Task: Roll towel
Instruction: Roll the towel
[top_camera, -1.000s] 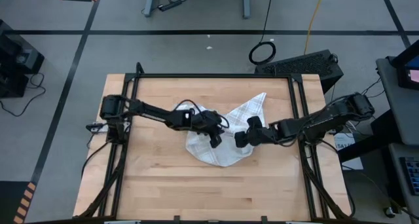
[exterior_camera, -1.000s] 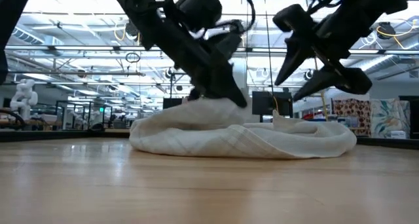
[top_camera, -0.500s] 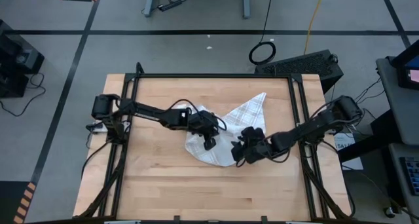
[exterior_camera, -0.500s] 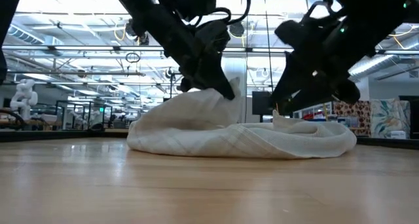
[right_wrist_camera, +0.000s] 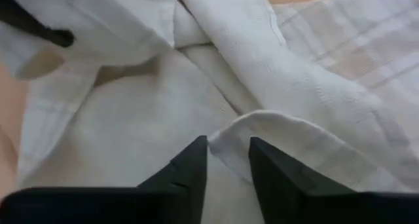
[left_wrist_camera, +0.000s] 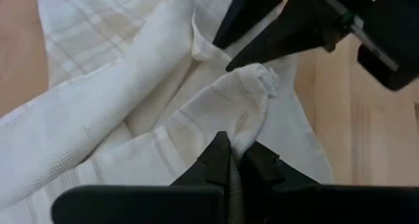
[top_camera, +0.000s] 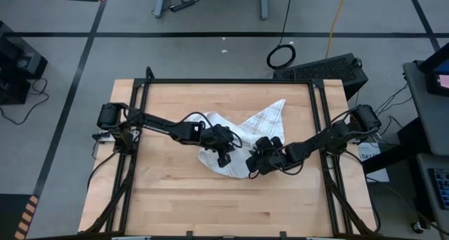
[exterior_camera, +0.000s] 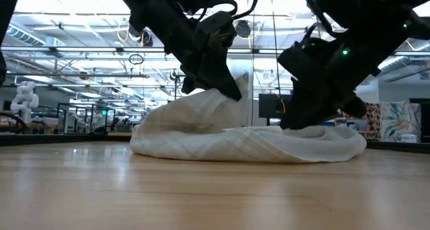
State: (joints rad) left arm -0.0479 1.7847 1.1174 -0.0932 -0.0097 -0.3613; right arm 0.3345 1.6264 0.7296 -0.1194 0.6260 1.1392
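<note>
From the high camera I can't see the towel (top_camera: pixel 238 138) beneath the left gripper (top_camera: pixel 225 154) and right gripper (top_camera: pixel 254 162). Level with the table, the towel's front fold hides its far side. My left wrist camera crops its outer edges.

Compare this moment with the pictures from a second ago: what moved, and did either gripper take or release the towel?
The right gripper turned in place and came down onto the towel, fingers open around a fold. The left gripper, shut on a towel fold, lifted it slightly and shifted a little toward the near edge. Nothing was released. The towel's far corner and its spot on the table stayed put.
</note>
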